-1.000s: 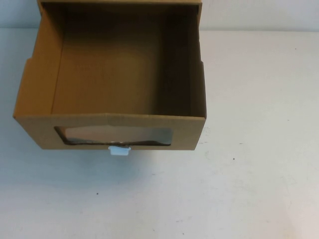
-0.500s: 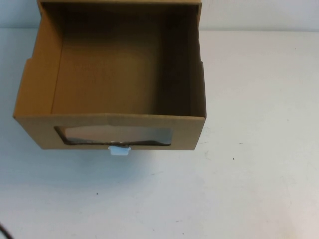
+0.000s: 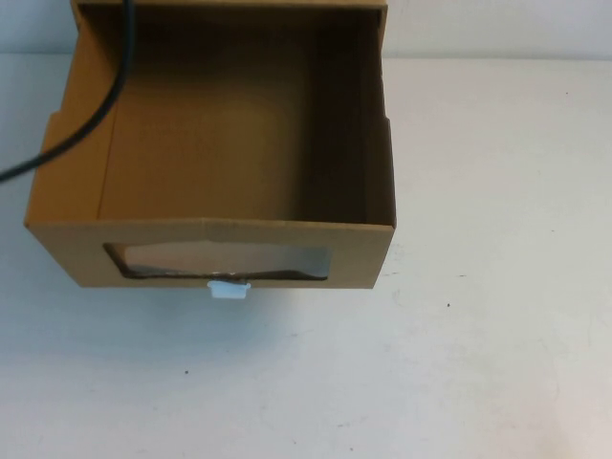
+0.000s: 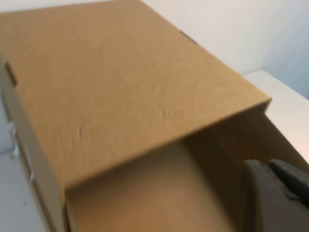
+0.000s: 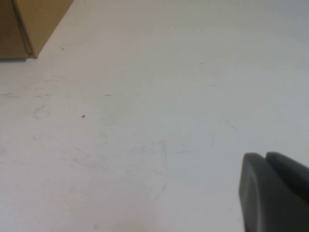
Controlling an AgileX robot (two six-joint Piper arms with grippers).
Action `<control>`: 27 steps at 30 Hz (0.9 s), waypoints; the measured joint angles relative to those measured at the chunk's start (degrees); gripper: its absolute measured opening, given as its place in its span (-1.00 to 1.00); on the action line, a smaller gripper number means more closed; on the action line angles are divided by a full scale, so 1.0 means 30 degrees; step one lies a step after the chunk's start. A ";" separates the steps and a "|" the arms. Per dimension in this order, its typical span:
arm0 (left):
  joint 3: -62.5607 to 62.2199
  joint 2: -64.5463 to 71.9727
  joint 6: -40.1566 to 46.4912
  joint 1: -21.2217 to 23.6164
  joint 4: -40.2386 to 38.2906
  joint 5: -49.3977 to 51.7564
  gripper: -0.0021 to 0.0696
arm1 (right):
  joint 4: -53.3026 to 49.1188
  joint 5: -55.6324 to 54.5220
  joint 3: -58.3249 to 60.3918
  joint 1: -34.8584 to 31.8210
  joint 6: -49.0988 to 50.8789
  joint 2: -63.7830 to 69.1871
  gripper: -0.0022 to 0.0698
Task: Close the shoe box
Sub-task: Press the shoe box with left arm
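Shoe box point(image 3: 215, 191) sits at the far left-centre of the table point(image 3: 497, 287), its drawer pulled well out toward the robot, window and white pull tab point(image 3: 229, 291) facing it, exactly as half a second ago. What is new is a black cable point(image 3: 86, 124) crossing the box's left corner, and the left tool point(image 4: 275, 198) now hangs above the open drawer, so the left arm seems to be coming in for the push. Right tool point(image 5: 275, 193) hangs over bare table beside the box; whether either tool is released or clenched I cannot tell.
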 joint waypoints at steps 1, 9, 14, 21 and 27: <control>-0.1071 0.0903 0.0281 0.0000 -0.0094 0.0407 -0.96 | 0.0000 0.0000 0.0000 0.0000 0.0000 0.0000 -0.97; -1.0523 0.9134 0.0753 0.0000 -0.0590 0.4075 -0.96 | 0.0000 0.0000 0.0000 0.0000 0.0000 0.0000 -0.97; -1.4849 1.3545 0.0006 0.0000 -0.0666 0.5489 -0.96 | 0.0000 0.0000 0.0000 0.0000 0.0000 -0.0030 -0.97; -1.7991 1.6963 -0.0822 -0.0266 -0.0627 0.6707 -0.96 | 0.0000 0.0000 0.0000 0.0000 0.0000 -0.0030 -0.97; -1.8115 1.7514 -0.0854 -0.0551 -0.0245 0.7007 -0.96 | 0.0000 0.0000 0.0000 0.0000 0.0000 -0.0030 -0.97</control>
